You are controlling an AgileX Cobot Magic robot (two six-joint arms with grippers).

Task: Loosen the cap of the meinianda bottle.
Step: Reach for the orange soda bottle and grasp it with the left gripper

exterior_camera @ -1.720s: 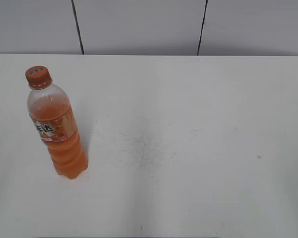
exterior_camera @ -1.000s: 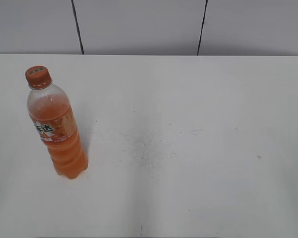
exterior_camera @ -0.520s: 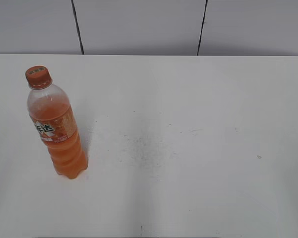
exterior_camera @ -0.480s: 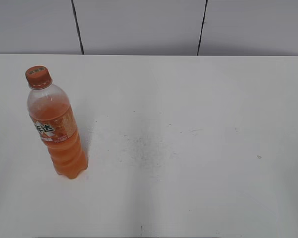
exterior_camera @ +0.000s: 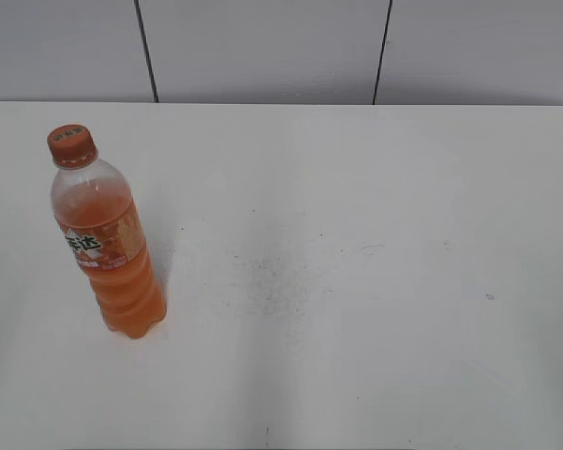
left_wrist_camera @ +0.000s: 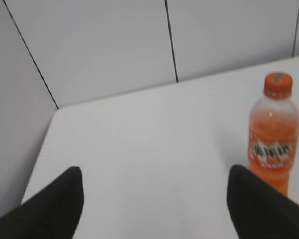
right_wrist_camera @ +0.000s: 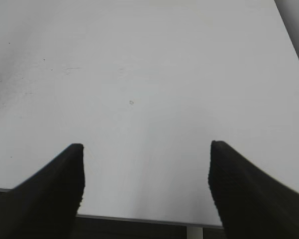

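meinianda bottle (exterior_camera: 108, 246) upright far left on my table (exterior_camera: 356, 281), cap (exterior_camera: 72, 145) on, left gripper (left_wrist_camera: 154, 199) and right gripper (right_wrist_camera: 145, 174) both spread apart, holding nothing

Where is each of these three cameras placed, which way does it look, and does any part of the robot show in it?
Exterior view: from above the table's near edge, slanting down toward the back wall; no robot part shows.
Left wrist view: on the left arm, facing the wall corner; left gripper's open dark fingers frame it.
Right wrist view: on the right arm, looking down at bare table; right gripper open.
Shared: exterior and left wrist both show the meinianda bottle with its cap.
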